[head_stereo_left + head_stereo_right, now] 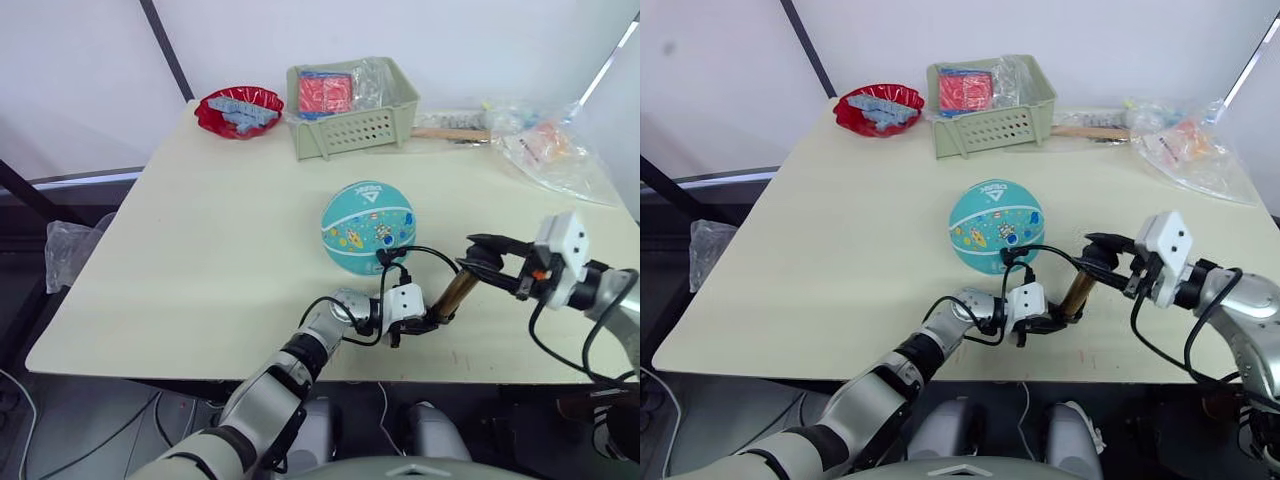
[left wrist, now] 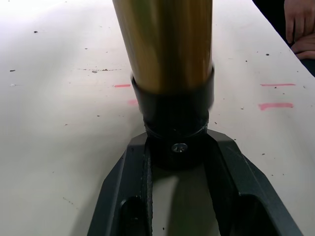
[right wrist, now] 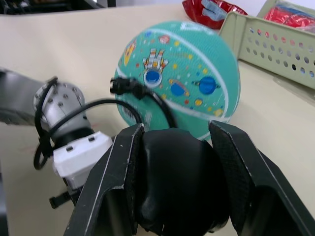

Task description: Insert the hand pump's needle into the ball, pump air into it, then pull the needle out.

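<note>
Standing tilted near the front edge of the cream tabletop (image 1: 200, 250), the small hand pump with a gold-bronze metal barrel (image 1: 455, 293) is held at both ends. Its black foot end (image 2: 174, 132) is clamped between the two black fingers of the left gripper (image 1: 420, 322), low against the tabletop surface. Its black T-handle (image 3: 174, 177) is gripped from both sides by the fingers of the right gripper (image 1: 485, 262), which is seen above and to the right of the foot. The thin black hose (image 1: 425, 252) is looped from the pump up to the teal rubber ball printed with cartoon space figures (image 1: 367, 226), which rests just behind the pump, toward the middle of the tabletop. The black fitting of the needle (image 3: 123, 87) is seated against the ball's side; the metal tip itself cannot be made out. Along the far edge, a pale green perforated plastic basket (image 1: 350, 125) holding red packets is set, with a red bowl of blue pieces (image 1: 239, 110) at the far left corner and clear plastic bags (image 1: 545, 145) at the far right.
</note>
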